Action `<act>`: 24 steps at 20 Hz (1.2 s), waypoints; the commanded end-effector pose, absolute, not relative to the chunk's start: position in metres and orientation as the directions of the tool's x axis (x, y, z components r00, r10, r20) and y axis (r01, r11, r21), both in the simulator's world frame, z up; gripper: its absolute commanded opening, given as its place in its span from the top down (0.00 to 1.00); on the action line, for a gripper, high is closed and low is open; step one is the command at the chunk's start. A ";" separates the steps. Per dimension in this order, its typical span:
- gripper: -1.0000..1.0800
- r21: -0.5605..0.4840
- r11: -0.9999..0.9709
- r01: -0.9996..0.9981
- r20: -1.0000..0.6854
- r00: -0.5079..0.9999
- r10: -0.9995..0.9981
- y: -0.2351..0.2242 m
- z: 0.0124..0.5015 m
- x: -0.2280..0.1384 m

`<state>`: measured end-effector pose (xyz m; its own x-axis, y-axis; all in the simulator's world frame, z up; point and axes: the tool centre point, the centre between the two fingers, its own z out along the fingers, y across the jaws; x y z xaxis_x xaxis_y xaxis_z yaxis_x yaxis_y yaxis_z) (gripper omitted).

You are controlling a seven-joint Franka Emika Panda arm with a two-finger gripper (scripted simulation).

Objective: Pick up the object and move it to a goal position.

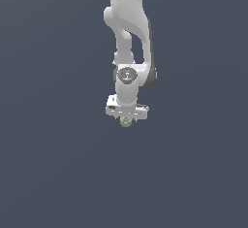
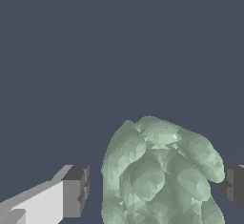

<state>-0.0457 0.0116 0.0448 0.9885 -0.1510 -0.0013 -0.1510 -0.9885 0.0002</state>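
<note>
Closest to the wrist camera was the object (image 2: 162, 175): a pale green lump with a knobby, clustered surface, filling the lower middle of that frame and cut off by its lower edge. It sat between the two dark finger pads (image 2: 76, 192), with a visible gap to the pad at lower left. The other pad, at the right edge, looked touching or nearly so; can't say which.

Exterior view: the object (image 1: 126, 121) showed as a small green blob just under the gripper (image 1: 127, 117), near frame centre, narrower than the gripper body. Whether it rested on the ground or hung clear couldn't be read; the dark blue-grey background gave no contact cue or shadow.

Gripper state: fingers spread wider than the lump, not clamped on it, at least on one side. I'd call it unclenched, straddling the object.

Handling, my guess: small and likely light, rigid mesh. Bumps mean uneven contact, so it may rotate or squirt out as the pads close. Best hold: across the widest middle band, pads landing on bulges rather than grooves, lump centred between the pads.

No goal marker visible in either view.
</note>
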 end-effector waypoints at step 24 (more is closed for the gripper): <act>1.00 0.000 -0.989 -0.151 0.001 0.989 -0.151 0.027 0.094 -0.037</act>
<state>-0.0385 0.0236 0.0840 0.9885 -0.1515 0.0000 -0.1515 -0.9885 -0.0001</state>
